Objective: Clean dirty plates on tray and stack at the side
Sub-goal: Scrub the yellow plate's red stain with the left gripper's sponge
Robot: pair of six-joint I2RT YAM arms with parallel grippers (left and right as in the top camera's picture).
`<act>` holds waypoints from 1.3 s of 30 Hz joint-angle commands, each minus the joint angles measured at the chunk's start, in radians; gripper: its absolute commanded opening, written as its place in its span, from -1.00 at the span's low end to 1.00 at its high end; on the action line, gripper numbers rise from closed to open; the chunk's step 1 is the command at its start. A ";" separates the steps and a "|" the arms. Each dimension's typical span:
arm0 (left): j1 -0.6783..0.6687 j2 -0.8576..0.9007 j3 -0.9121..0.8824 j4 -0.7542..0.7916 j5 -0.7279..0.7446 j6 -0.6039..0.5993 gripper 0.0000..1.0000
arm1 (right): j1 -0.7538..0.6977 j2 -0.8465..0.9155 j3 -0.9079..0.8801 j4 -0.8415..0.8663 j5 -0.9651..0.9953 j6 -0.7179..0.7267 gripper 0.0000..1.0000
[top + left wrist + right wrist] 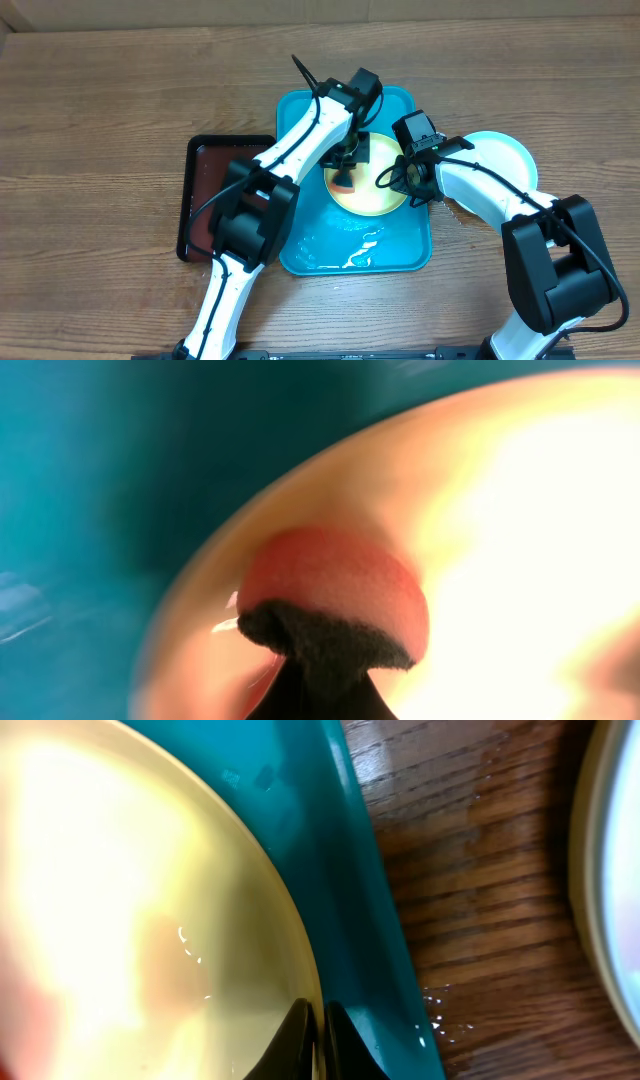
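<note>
The task looks past halfway. The left gripper [347, 160] has its jaws clamped on a red-and-black sponge [335, 595], pressed onto the yellow plate [375, 195] lying in the tray [330, 250]. The right gripper [321, 1038] pinches that plate's right rim between closed jaws. A white-bluish plate [505, 155] sits on the worktop [120, 100] just beside the tray; whether another lies beneath is unclear. The yellow plate is not yet stacked.

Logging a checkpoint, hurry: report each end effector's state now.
Left end effector: closed on the sponge.
Right end effector: closed on the plate, at its rim.
</note>
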 commanded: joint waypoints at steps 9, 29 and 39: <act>-0.050 0.026 -0.095 0.169 0.367 0.031 -0.92 | -0.014 0.011 -0.005 -0.020 0.070 -0.025 -0.92; 0.039 -0.094 -0.066 -0.043 -0.256 0.059 -0.92 | -0.014 0.011 -0.005 -0.017 0.070 -0.025 -0.92; 0.026 -0.090 -0.073 0.133 0.076 0.094 -0.91 | -0.014 0.011 -0.005 -0.016 0.070 -0.097 -0.92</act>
